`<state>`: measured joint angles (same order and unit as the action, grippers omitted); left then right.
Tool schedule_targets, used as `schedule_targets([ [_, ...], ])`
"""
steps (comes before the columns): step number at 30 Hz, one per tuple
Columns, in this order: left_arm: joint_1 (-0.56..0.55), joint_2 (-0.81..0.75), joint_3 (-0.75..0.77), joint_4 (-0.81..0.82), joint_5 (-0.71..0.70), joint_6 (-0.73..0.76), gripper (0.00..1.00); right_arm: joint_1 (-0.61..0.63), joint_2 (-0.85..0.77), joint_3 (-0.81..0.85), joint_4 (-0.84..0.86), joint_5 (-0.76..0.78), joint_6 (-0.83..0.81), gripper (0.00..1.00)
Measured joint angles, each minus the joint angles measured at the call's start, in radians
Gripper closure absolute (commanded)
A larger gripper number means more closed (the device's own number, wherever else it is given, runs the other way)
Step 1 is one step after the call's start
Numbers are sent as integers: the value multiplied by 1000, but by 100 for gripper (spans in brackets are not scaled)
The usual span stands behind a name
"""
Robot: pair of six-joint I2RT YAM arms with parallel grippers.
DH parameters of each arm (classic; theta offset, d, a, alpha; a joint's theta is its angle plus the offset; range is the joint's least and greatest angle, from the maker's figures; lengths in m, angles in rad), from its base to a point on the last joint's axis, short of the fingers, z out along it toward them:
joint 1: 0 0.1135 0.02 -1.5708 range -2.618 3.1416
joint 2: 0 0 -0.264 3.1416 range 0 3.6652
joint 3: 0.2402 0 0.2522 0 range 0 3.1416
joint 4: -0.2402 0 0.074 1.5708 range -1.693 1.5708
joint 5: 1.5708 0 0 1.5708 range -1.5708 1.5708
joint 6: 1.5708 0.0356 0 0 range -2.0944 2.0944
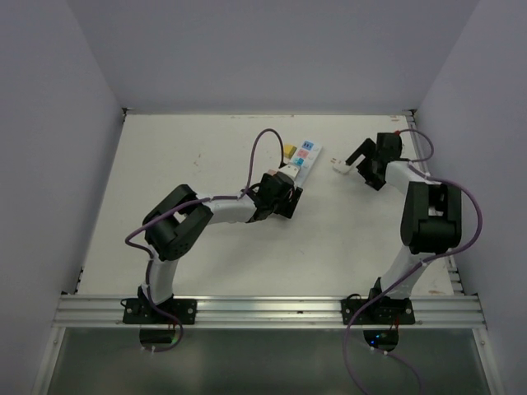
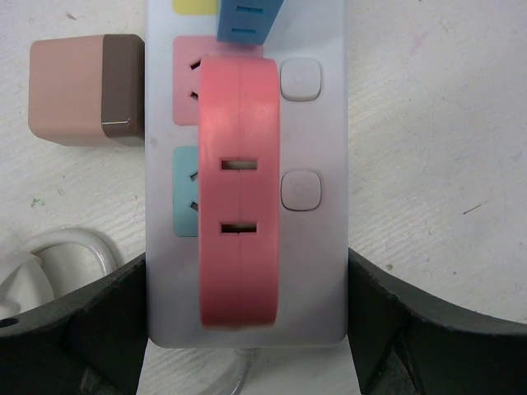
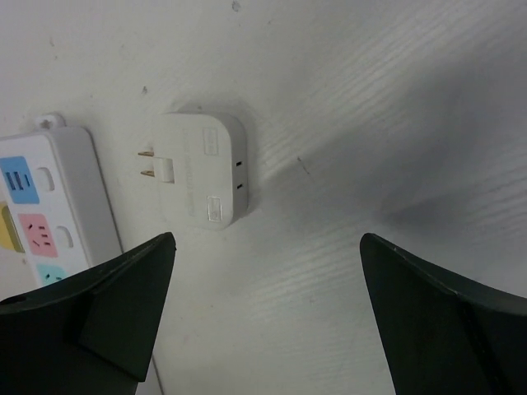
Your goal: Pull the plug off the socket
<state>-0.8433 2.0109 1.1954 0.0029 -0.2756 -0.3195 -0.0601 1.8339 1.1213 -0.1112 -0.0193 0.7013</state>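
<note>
The socket, a white power strip [image 1: 305, 156] with pink and blue outlet faces, lies at the table's middle back. My left gripper [image 2: 247, 317] is shut on its near end, one dark finger pressed against each long side [image 2: 329, 247]. A tall pink adapter [image 2: 239, 189] stands plugged into the strip, with a blue one [image 2: 247, 20] beyond it. A white plug [image 3: 202, 169] lies loose on the table, prongs toward the strip's far end [image 3: 49, 206]. My right gripper [image 3: 268, 280] hovers open just short of that plug, nothing between its fingers.
A pink-brown cube [image 2: 82, 90] sits on the table against the strip's left side. The strip's white cord [image 2: 74, 247] loops by my left finger. White walls close in the table at the back and both sides.
</note>
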Motion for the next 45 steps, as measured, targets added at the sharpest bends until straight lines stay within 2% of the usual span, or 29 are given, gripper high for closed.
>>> schedule_targets([
  [8,2,-2,-5,7,3,6,100,37,-99,114,-225,68,20,1],
  [14,5,-5,-9,10,9,10,100,177,-105,237,-352,111,79,5],
  [21,5,-7,-11,15,11,16,100,303,-43,342,-401,126,142,11],
  [30,6,-7,-11,15,12,16,100,401,69,449,-453,149,171,21],
  [45,6,-7,-11,15,14,17,100,453,167,509,-473,164,200,35],
])
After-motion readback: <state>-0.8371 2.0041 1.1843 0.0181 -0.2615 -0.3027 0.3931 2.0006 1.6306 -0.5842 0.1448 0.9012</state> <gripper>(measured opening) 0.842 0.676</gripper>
